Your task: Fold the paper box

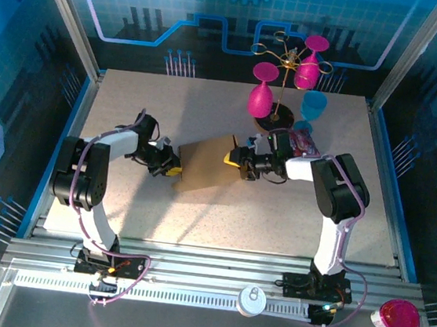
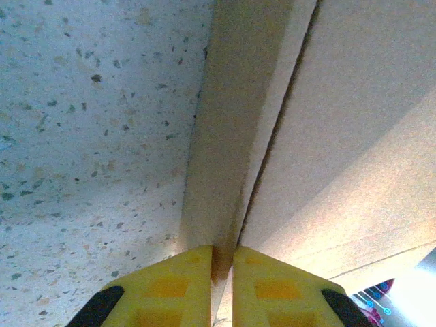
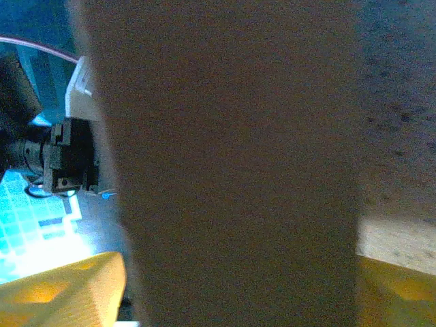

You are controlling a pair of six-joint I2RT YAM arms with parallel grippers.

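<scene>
The paper box (image 1: 206, 166) is set at the middle of the counter (image 1: 130, 106), long axis left-right. Its left wall is clamped in the left pincer (image 1: 172, 168); its right flap is straddled by the wide-spread right pincer (image 1: 235, 159), grip uncertain.

No text, label, brand, number or sign can be read in any view. Some print is carried by the small purple packet (image 1: 306, 144) lying close behind the right gripper (image 1: 233, 159), on the far side of its wrist, but it is too small to be made out.
</scene>
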